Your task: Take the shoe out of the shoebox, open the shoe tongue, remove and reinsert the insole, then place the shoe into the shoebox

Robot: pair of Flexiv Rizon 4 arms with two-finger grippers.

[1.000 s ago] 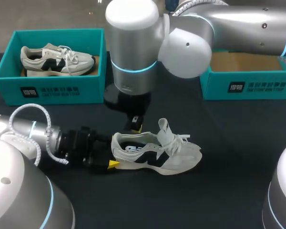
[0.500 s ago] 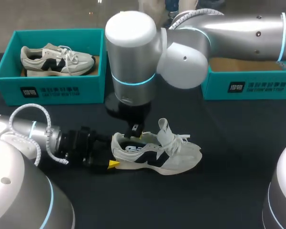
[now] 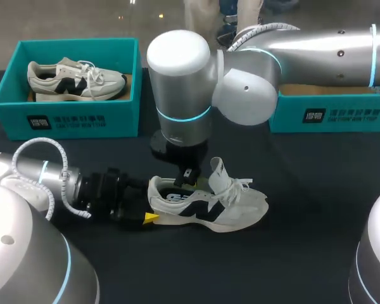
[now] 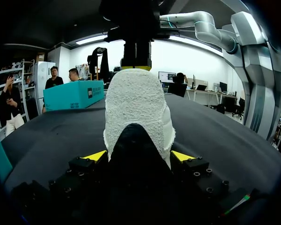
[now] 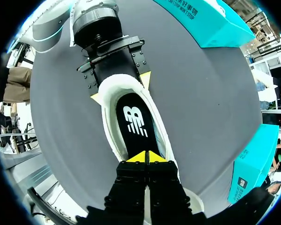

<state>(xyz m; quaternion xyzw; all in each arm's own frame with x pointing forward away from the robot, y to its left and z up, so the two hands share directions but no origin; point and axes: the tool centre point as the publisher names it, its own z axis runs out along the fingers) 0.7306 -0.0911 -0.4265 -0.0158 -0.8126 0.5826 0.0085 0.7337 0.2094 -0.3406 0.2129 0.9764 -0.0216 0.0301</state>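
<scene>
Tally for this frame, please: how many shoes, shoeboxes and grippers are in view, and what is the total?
Shoes: 2 (table shoe, boxed shoe)
Shoeboxes: 2 (left box, right box)
Grippers: 2 (left gripper, right gripper)
Total: 6

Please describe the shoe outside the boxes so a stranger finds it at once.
Near the middle of the black table lies a grey-white shoe. Unlike its twin in the left teal box, it has its heel clamped by the left gripper.
</scene>
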